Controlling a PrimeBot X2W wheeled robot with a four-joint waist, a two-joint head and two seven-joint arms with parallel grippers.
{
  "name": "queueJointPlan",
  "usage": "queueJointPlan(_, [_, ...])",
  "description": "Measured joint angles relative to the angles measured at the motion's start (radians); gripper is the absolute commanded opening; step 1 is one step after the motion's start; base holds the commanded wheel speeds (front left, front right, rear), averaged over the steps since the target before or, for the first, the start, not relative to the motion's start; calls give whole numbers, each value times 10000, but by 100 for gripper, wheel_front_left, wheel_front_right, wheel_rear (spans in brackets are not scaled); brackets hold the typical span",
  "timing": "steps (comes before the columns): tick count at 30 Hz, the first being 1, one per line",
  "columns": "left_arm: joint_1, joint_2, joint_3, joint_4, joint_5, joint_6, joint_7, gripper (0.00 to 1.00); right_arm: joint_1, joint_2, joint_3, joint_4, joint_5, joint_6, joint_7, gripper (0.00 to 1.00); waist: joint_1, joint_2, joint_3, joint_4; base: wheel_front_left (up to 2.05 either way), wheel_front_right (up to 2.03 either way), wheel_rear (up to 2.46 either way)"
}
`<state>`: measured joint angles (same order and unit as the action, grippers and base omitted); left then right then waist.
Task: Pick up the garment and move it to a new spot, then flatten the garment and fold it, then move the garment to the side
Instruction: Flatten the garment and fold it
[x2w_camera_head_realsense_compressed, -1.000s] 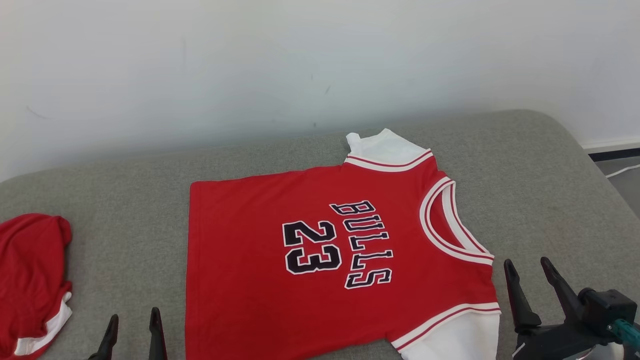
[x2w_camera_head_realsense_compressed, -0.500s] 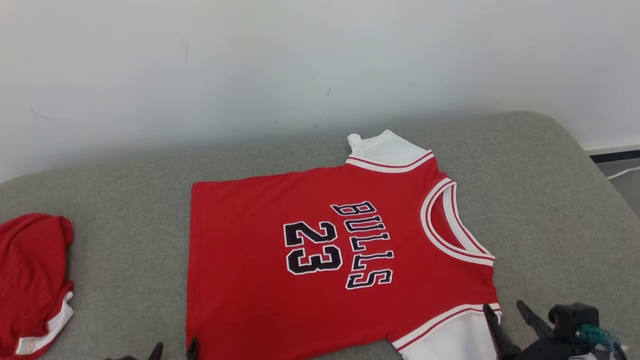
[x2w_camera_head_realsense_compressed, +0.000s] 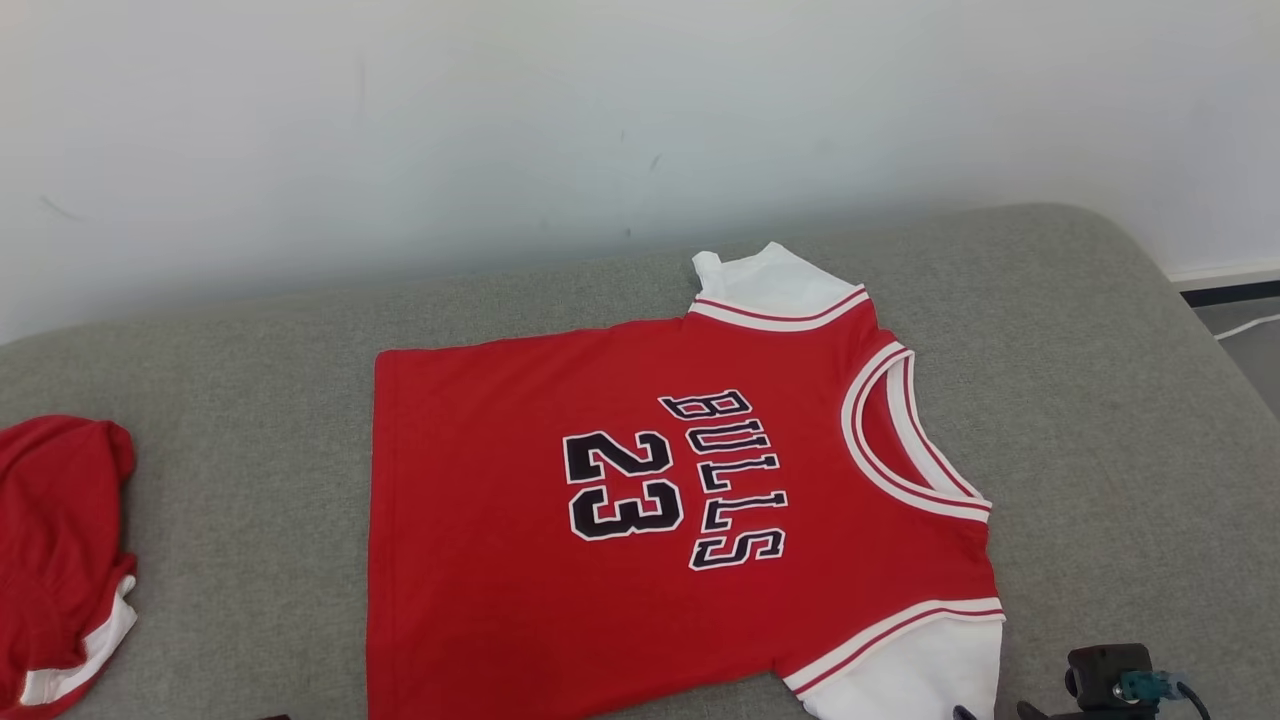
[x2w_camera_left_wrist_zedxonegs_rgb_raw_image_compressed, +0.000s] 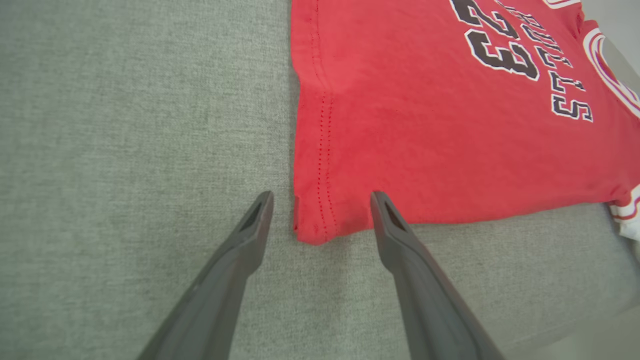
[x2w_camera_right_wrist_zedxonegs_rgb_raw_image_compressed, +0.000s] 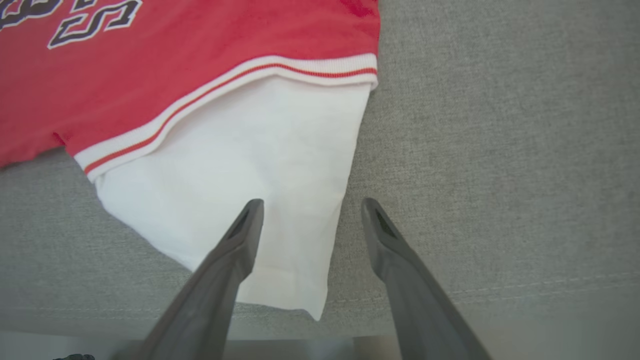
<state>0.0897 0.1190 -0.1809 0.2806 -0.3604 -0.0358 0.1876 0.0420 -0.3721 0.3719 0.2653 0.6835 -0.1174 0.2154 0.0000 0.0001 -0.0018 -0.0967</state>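
The garment (x2w_camera_head_realsense_compressed: 660, 500) is a red jersey with white sleeves, printed BULLS 23, lying flat on the grey cushioned surface with its neck to the right. In the left wrist view my left gripper (x2w_camera_left_wrist_zedxonegs_rgb_raw_image_compressed: 320, 210) is open, its fingers straddling the garment's (x2w_camera_left_wrist_zedxonegs_rgb_raw_image_compressed: 425, 125) near hem corner. In the right wrist view my right gripper (x2w_camera_right_wrist_zedxonegs_rgb_raw_image_compressed: 310, 220) is open over the outer edge of the white near sleeve (x2w_camera_right_wrist_zedxonegs_rgb_raw_image_compressed: 250, 175); one finger lies over the sleeve, the other over the grey fabric. The right wrist's dark camera block (x2w_camera_head_realsense_compressed: 1110, 680) shows at the head view's bottom right.
A second red cloth with white trim (x2w_camera_head_realsense_compressed: 60, 560) lies bunched at the far left of the grey surface (x2w_camera_head_realsense_compressed: 1100, 400). A white wall stands behind it. The surface's front edge (x2w_camera_right_wrist_zedxonegs_rgb_raw_image_compressed: 450, 315) runs just under the near sleeve; floor shows past the right end.
Both grippers have dropped toward the bottom of the head view and moved inward, to the garment's near hem corner and near sleeve. The camera has tilted slightly. The garment lies as before.
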Motion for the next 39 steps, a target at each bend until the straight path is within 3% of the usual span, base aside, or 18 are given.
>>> queueJointPlan(10, [-244,-105,4,495,-343,-58,437,100,-12,226,127,305,213,-13,792,100,0,0,234,-43,0,0,0])
queueJointPlan(11, [-327,-104,-8,593,-351,-90,466,94,-18,272,144,343,290,-13,855,100,0,0,263,-49,0,0,0])
queueJointPlan(12, [-406,-107,-4,652,-366,-92,476,59,-28,307,169,384,311,-15,918,100,0,0,283,-52,0,0,0])
queueJointPlan(13, [-460,-113,-4,711,-382,-92,512,42,-43,330,184,431,326,-15,945,97,0,-1,299,-53,0,0,0])
queueJointPlan(14, [-532,-111,6,802,-380,-90,525,32,-81,355,190,470,357,-15,1007,73,0,0,312,-52,0,0,0])
queueJointPlan(15, [-586,-111,21,878,-382,-90,529,14,-117,370,190,506,360,-50,1035,42,0,0,324,-52,0,0,0])
queueJointPlan(16, [-608,-105,38,940,-401,-90,554,0,-130,376,186,548,360,-59,1072,21,0,0,334,-53,0,0,0])
queueJointPlan(17, [-621,-105,38,993,-422,-92,554,0,-151,378,188,587,360,-59,1116,0,0,-1,344,-53,0,0,0])
queueJointPlan(30, [-782,-107,17,1114,-336,-113,307,0,-310,349,-173,485,589,48,978,0,0,0,344,-7,0,0,0])
queueJointPlan(39, [-755,159,90,44,-98,92,-132,0,-303,23,-1012,-840,1243,493,391,0,0,2,282,-13,0,0,0])
